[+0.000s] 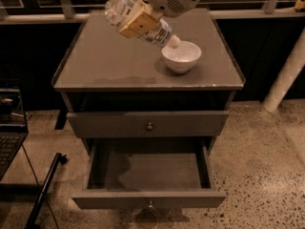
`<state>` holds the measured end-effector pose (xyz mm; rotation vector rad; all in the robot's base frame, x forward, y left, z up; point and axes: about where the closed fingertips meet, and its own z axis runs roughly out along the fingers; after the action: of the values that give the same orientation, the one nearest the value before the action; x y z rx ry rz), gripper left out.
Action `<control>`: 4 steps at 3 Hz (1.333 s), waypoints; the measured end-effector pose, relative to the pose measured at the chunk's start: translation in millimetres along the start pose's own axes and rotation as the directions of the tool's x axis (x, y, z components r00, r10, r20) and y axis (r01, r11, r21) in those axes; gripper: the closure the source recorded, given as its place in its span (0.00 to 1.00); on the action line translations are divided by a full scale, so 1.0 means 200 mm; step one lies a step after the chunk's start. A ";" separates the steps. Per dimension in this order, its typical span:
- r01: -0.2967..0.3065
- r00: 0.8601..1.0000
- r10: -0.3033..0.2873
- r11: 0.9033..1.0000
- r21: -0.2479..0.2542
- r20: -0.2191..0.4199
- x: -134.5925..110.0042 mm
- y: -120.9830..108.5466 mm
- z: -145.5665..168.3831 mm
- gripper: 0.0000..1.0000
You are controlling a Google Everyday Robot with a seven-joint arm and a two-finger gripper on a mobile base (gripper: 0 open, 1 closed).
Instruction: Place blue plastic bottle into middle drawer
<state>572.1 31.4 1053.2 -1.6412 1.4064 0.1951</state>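
My gripper [138, 19] is above the cabinet top, shut on the blue plastic bottle [157, 32]. The bottle is clear with a pale label; it tilts down to the right, and its white cap nearly meets the rim of the white bowl [181, 56]. It hangs in the air over the top's middle. The middle drawer [148, 198], the lower of the two, is pulled open toward me with nothing in it. Its small round knob shows on the front.
The upper drawer [148, 124] is shut. The cabinet top [109, 61] bears the bowl at the right. A laptop [9, 128] sits at the left edge, a dark pole [45, 190] leans on the floor, and a white post [286, 75] stands at the right.
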 end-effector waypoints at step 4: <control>-0.191 0.955 0.240 0.947 0.257 -0.176 0.81 0.37 0.12 1.00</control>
<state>573.2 -56.9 896.2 -1.3371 1.6991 -0.0202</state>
